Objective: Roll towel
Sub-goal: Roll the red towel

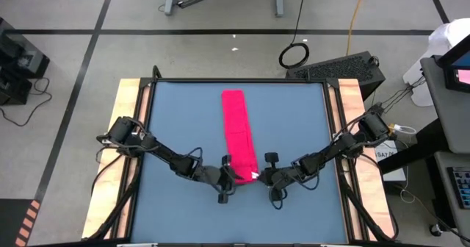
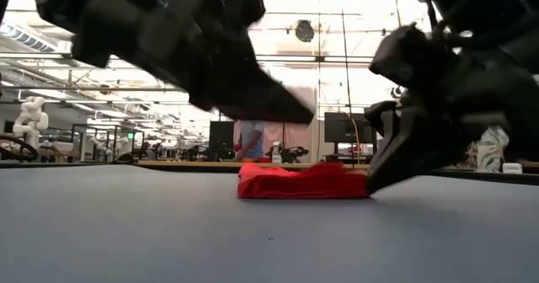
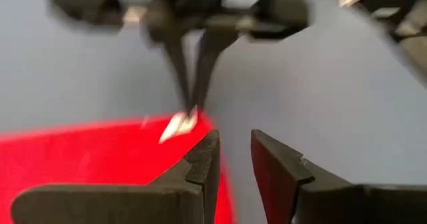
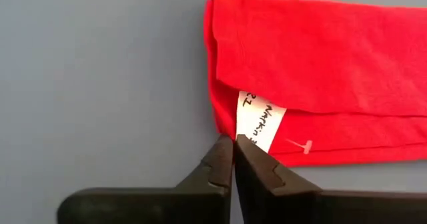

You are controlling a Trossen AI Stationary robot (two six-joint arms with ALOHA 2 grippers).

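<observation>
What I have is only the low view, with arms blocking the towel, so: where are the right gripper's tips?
Observer: In the right wrist view the right gripper is shut, its tips at the towel's end edge beside the white tag. I cannot tell whether cloth is caught.
Operator: And the other arm?
Observer: The left gripper is slightly open at that same end, partly over the red cloth.
Operator: Any roll started?
Observer: No. From above, the towel lies flat as a long folded strip.
</observation>
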